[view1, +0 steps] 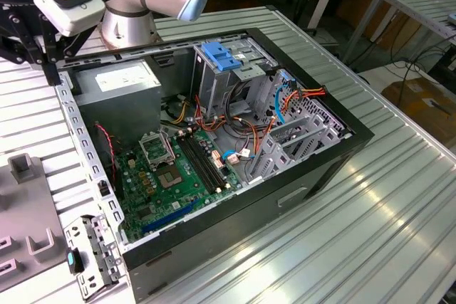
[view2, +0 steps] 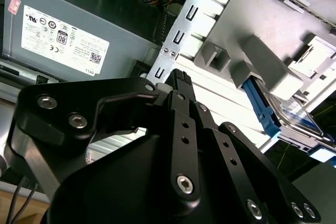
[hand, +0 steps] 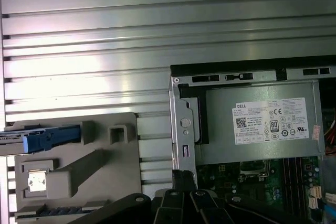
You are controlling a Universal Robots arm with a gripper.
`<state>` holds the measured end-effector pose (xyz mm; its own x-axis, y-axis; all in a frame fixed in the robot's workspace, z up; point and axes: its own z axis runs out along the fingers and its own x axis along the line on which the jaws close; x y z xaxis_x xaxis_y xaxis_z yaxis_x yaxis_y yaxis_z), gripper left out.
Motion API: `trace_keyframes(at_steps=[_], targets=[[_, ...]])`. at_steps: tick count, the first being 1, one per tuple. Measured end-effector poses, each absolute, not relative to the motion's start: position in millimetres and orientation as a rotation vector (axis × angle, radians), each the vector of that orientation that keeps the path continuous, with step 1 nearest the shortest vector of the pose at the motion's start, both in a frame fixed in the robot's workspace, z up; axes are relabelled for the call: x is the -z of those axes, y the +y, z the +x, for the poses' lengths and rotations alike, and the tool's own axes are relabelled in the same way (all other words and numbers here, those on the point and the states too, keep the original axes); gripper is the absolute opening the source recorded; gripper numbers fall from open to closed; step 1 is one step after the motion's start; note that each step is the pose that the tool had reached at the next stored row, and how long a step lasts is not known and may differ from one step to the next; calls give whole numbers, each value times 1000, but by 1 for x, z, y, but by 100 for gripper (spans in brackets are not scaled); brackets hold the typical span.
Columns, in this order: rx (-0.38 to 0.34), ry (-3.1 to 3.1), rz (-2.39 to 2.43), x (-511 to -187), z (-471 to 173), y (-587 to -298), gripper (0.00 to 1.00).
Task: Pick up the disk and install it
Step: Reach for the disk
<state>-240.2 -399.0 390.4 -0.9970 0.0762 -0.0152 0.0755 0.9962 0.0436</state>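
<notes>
Disk [hand: 42, 139] resting in grey holder [hand: 121, 182] beside open computer case [view1: 235, 229], fingers [view2: 181, 80] pressed together, empty

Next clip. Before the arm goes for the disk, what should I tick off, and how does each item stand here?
1. Disk findable: ok. The disk lies in the grey fixture beside the case.
2. Gripper free: ok. The gripper carries nothing and hangs near the case's rim, apart from the disk.
3. Case open: ok. The motherboard is exposed.
4. Drive cage present: ok. Free slot inside it: cannot tell.
5. Cables clear of the drive cage: cannot tell.
</notes>
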Motion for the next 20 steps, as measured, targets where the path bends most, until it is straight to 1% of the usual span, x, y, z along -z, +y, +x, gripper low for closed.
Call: trace_keyframes(at_steps=[20], targets=[[-67, 3122, 119, -390, -267, -399, 11]])
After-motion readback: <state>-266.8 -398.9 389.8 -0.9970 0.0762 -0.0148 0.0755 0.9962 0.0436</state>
